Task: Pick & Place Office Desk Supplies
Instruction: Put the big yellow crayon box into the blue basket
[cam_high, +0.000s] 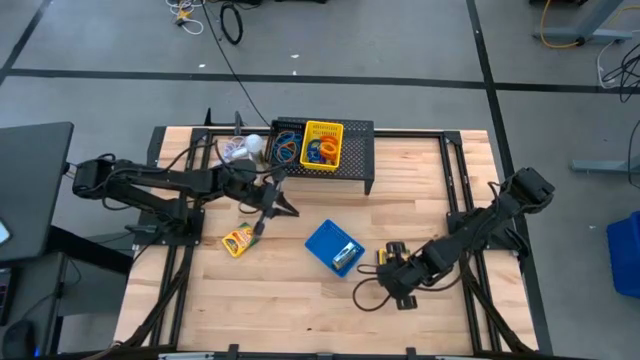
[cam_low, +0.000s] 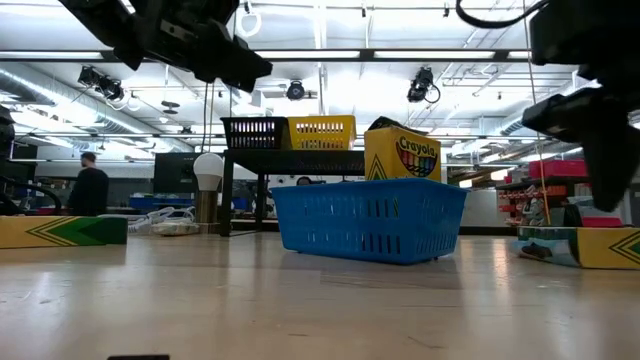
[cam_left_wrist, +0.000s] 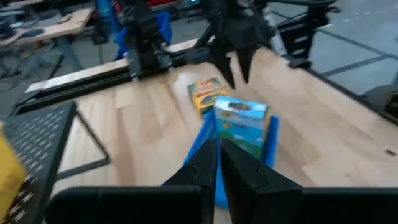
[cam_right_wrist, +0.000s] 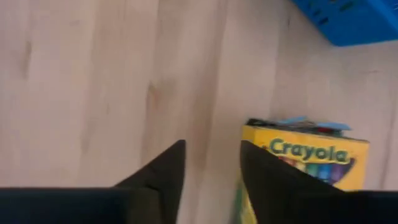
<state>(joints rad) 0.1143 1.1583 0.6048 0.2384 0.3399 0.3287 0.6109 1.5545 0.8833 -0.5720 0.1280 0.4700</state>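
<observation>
Crayon box (cam_low: 402, 152) upright in blue tray (cam_low: 368, 220)

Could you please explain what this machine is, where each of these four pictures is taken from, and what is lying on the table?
It is a robot with two dark arms at a wooden table. One picture looks straight down, one looks level along the tabletop, and two come from cameras on the wrists. The left gripper hangs shut and empty over the middle. The right gripper, fingers apart, is low over a crayon box lying on the table, not gripping it. A blue tray holds an upright crayon box; another box lies flat near the left arm. The yellow tray with rubber bands sits on a black stand.
</observation>
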